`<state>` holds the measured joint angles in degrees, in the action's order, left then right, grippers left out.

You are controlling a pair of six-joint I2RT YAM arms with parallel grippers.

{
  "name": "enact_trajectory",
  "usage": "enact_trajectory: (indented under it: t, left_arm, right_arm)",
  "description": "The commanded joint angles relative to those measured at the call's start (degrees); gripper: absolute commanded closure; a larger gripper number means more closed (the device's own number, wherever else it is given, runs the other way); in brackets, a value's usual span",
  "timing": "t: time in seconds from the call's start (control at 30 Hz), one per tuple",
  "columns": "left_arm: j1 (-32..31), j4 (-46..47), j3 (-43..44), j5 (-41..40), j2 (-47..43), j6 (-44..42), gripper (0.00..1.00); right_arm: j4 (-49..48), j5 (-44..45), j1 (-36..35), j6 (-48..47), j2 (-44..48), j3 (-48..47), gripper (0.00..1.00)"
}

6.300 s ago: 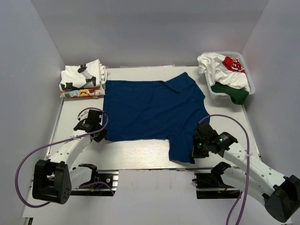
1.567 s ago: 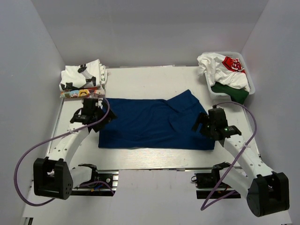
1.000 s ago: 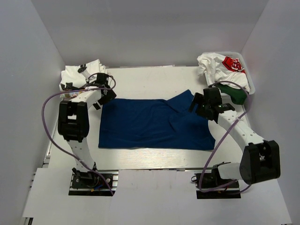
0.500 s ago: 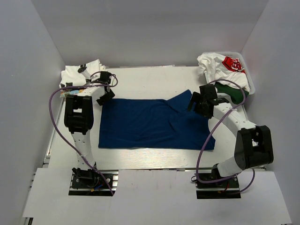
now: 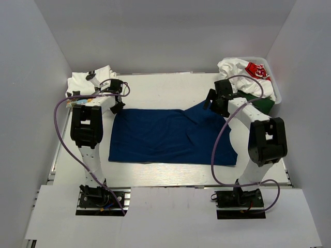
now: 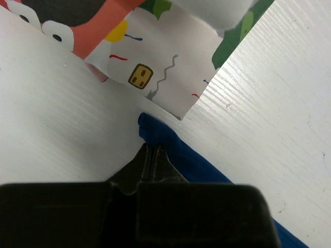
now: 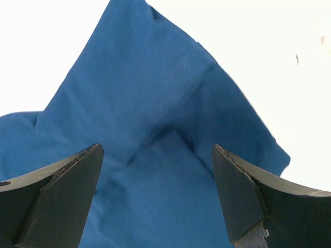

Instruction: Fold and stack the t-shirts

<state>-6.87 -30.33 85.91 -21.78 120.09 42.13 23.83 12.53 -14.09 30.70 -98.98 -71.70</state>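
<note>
The dark blue t-shirt [image 5: 165, 137] lies folded in a wide band across the table's middle. My left gripper [image 5: 117, 105] sits at its far left corner. In the left wrist view that gripper [image 6: 150, 153] is shut, with the blue corner [image 6: 147, 124] pinched at its tips. My right gripper [image 5: 212, 103] hovers over the raised far right corner of the shirt. It stands open [image 7: 158, 155], with blue cloth [image 7: 155, 119] below and nothing between the fingers. Folded cartoon-print t-shirts [image 5: 89, 87] are stacked at the far left, their edge [image 6: 155, 67] just beyond the left fingertips.
A white basket [image 5: 275, 89] at the far right holds crumpled white, red-print and green-trimmed t-shirts [image 5: 243, 72]. Grey walls close in the table on three sides. Purple cables loop beside both arms.
My left gripper has closed on the blue shirt's far left corner. The right arm has moved farther back over the shirt's far right corner, jaws now open.
</note>
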Motion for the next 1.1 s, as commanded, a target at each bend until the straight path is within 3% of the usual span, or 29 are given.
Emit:
enact_trajectory:
  t: [0.0,0.27,0.97,1.07]
  left_arm:
    - [0.19,-0.35,-2.41,1.39,-1.79,-0.73,1.00]
    - [0.19,1.49,-4.08,2.53,-3.46,-1.26,1.00]
    - [0.19,0.97,-4.61,3.15,-3.46,-0.73,1.00]
    - [0.19,0.97,-4.61,3.15,-3.46,-0.73,1.00]
  right_arm:
    - [-0.02,2.67,0.64,-0.20,-3.58,-6.23,0.10]
    - [1.22,3.03,3.54,-2.92,-14.83,-14.34,0.10]
    - [-4.76,-4.01,6.70,-6.26,-19.76,-12.23,0.10]
    - [-4.94,-5.41,6.79,-6.53,-19.94,-12.23,0.16]
